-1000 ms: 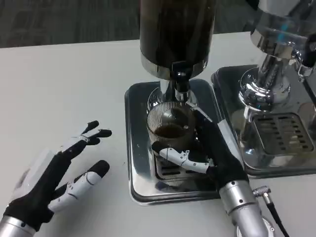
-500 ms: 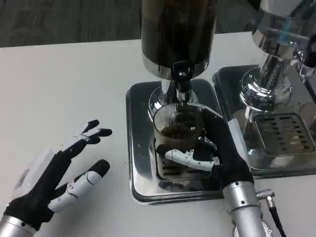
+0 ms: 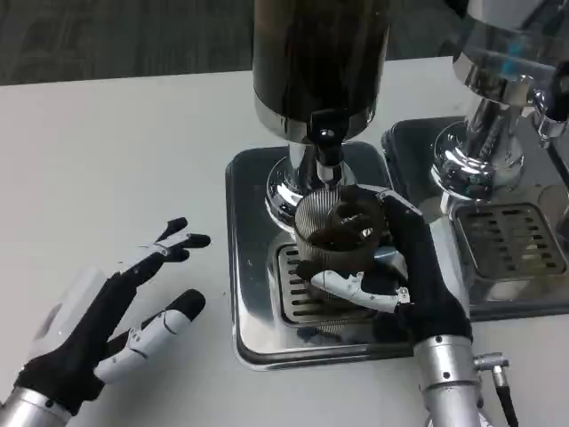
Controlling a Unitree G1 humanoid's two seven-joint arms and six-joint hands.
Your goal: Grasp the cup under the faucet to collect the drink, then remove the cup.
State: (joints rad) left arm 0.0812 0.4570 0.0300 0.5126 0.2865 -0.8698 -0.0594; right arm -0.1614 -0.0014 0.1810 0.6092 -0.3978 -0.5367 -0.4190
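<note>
A clear ribbed cup with dark drink in it stands on the drip tray, just below the faucet of the dark drink dispenser. My right hand grips the cup, thumb across its front and fingers around its right side. The cup looks tilted a little toward me. My left hand hovers over the white table at the lower left, fingers spread, holding nothing, well apart from the tray.
A second chrome dispenser with its own drip tray stands at the right, close to my right forearm. A black cable lies at the lower right. Bare white table stretches to the left.
My right hand has shifted the cup to the right and slightly toward me. The left hand has barely moved.
</note>
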